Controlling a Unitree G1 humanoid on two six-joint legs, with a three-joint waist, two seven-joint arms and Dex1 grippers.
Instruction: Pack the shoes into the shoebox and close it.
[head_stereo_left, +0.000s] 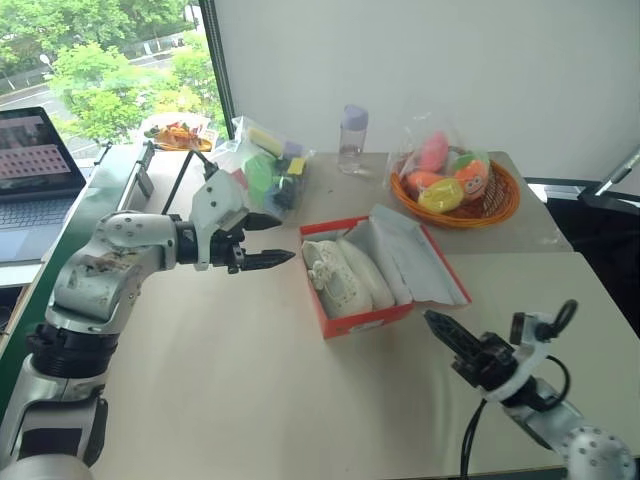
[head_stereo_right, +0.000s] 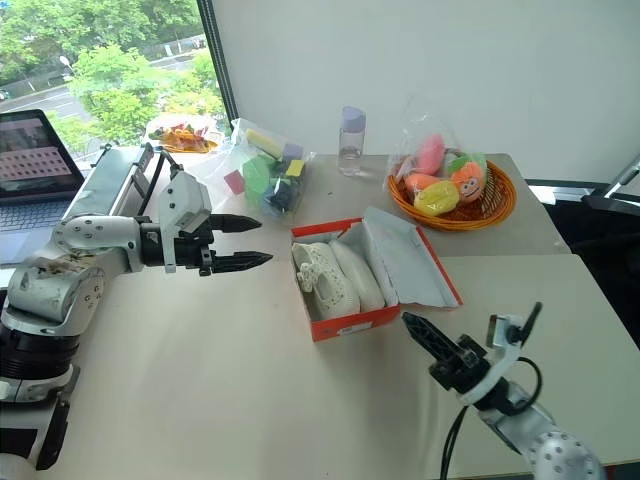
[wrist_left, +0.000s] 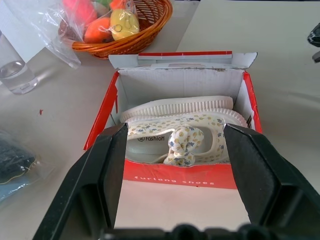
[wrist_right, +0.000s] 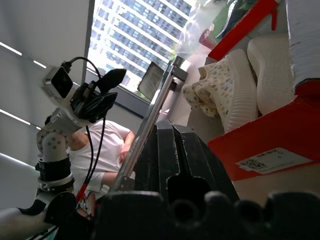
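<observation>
Red-orange shoebox (head_stereo_left: 355, 322) holding both shoes (head_stereo_left: 340, 275) lies beyond the left gripper's (head_stereo_left: 270, 240) parted, empty fingers; right gripper (head_stereo_left: 445, 335) closed beside it; wicker basket (head_stereo_left: 500, 205) behind.

The box (head_stereo_left: 352, 322) was red-orange outside, white inside — the shoes (head_stereo_left: 340, 276) in it cream, speckled blue and yellow.

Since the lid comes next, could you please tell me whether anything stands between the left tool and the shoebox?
Nothing visible does. The left tool, jaws open, hangs above bare table facing the shoebox, where both shoes already lie. The bag of toys sits behind, off that line.
</observation>
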